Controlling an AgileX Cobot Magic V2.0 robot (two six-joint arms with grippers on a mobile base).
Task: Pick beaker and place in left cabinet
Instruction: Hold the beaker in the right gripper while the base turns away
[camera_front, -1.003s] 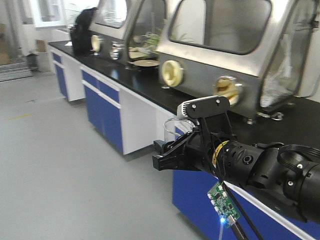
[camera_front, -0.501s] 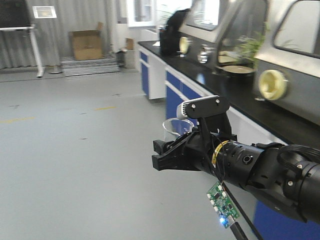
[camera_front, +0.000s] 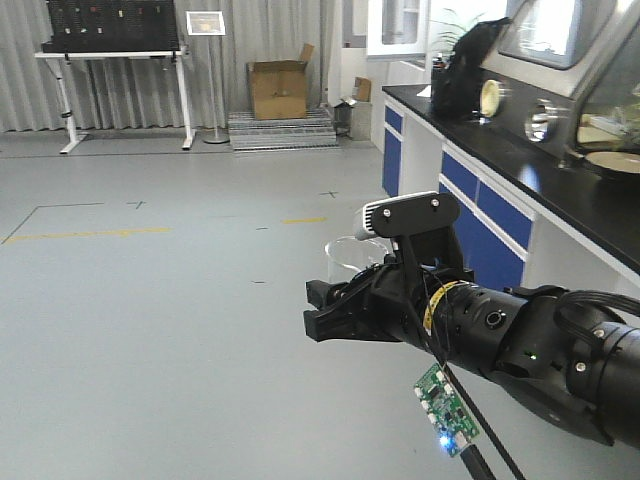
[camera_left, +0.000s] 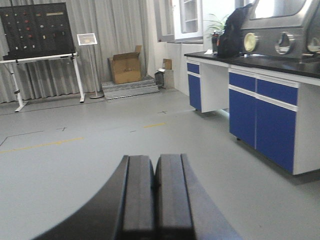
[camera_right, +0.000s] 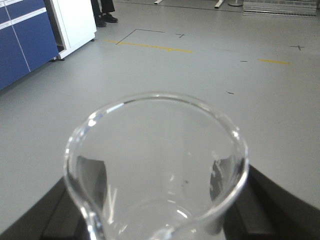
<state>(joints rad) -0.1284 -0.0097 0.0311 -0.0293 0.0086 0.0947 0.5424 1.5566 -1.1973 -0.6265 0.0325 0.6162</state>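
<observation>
Far left in the front view, a black pegboard (camera_front: 110, 25) on a white frame is standing against the grey curtain, w/ a small sign stand (camera_front: 206, 22) just beside it. An open cardboard box (camera_front: 277, 90) is sitting further right on low steps. A yellow tape line (camera_front: 90, 234) is running across the grey floor (camera_front: 150, 330). The left hand (camera_left: 154, 172), seen only in its own wrist view, is showing two dark pads (camera_left: 137, 200) pressed together w/ nothing between them, over bare floor. Approx. centre of the front view, the beaker (camera_front: 352, 256) is standing upright in the right hand (camera_front: 335, 312), well above the floor, its clear rim rising above the black fingers (camera_front: 330, 325). In the right wrist view the rim and spout are filling the frame, w/ dark fingers on both sides of the glass. A green circuit board (camera_front: 445, 405) w/ a blue LED is hanging under the right arm. To the right, a black surface (camera_front: 570, 195) on blue-fronted cupboards (camera_front: 495, 250) is running along the wall, carrying a black backpack (camera_front: 465, 70) at its far end
</observation>
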